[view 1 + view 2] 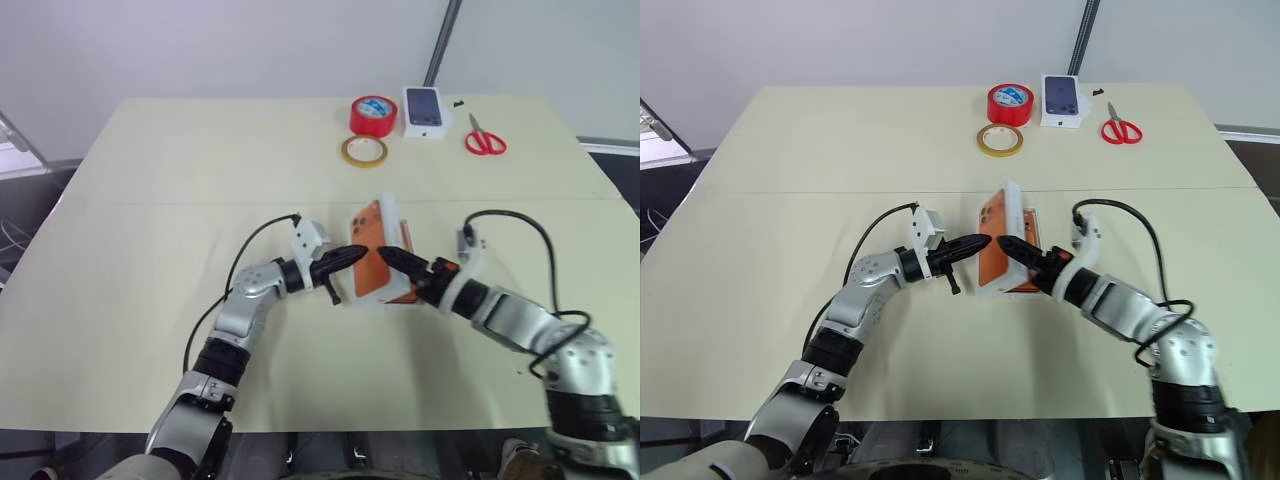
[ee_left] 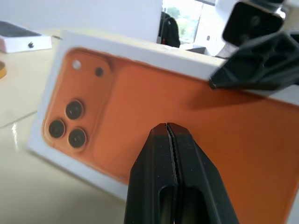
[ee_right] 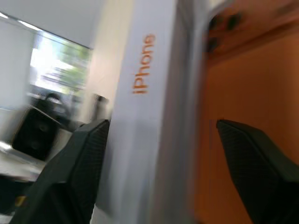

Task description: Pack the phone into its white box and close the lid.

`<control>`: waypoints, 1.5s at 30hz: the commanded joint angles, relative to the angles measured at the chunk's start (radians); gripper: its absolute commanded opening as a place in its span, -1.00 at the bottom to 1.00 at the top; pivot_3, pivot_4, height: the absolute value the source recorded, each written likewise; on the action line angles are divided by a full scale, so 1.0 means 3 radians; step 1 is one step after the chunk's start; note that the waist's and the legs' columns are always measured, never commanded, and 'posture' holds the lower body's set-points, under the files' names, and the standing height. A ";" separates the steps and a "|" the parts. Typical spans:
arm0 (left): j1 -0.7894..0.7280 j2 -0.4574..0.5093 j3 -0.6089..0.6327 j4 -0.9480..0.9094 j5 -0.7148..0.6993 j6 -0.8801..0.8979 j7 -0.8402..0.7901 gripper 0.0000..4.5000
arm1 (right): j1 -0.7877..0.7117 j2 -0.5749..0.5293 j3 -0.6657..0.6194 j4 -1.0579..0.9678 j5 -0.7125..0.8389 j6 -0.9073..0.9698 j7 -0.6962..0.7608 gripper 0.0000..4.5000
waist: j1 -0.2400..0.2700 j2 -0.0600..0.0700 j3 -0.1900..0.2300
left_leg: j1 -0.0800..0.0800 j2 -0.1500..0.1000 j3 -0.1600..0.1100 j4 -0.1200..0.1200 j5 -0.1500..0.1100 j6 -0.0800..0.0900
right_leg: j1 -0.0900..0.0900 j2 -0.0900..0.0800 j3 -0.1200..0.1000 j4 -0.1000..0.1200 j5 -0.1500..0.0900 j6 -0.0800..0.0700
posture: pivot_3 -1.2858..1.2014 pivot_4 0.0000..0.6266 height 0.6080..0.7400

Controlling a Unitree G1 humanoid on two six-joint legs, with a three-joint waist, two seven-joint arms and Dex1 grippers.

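The lid [image 1: 370, 252] stands tilted up on its long edge at the table's middle, its orange phone print facing my left gripper. My left gripper [image 1: 355, 254] is shut, its tip [image 2: 167, 127] right at the printed face. My right gripper [image 1: 393, 261] is open, and its fingers [image 3: 81, 158] straddle the lid's white side wall [image 3: 145, 88] marked "iPhone". Behind the lid a strip of the white box [image 1: 401, 236] shows. The right wrist view has an orange surface [image 3: 233, 79] with dark lenses; I cannot tell if it is the phone.
At the table's far edge lie a red tape roll [image 1: 373, 113], a tan tape ring [image 1: 364, 151], a small white box with a dark phone picture [image 1: 424, 111] and red scissors [image 1: 485, 138]. Bare tabletop lies on both sides of the arms.
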 commanded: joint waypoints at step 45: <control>-0.0375 -0.0068 -0.0063 -0.0040 0.0052 0.0798 -0.0036 -1.00 | -0.0185 -0.0443 0.0990 -0.0154 -0.4844 -0.1543 0.2074 -0.98 | 0.0049 -0.0001 0.0001 | 0.0006 0.0001 0.0001 0.0004 0.0001 -0.0002 | 0.0005 0.0002 0.0000 -0.0001 0.0000 0.0000 | 0.03 -0.52 1.00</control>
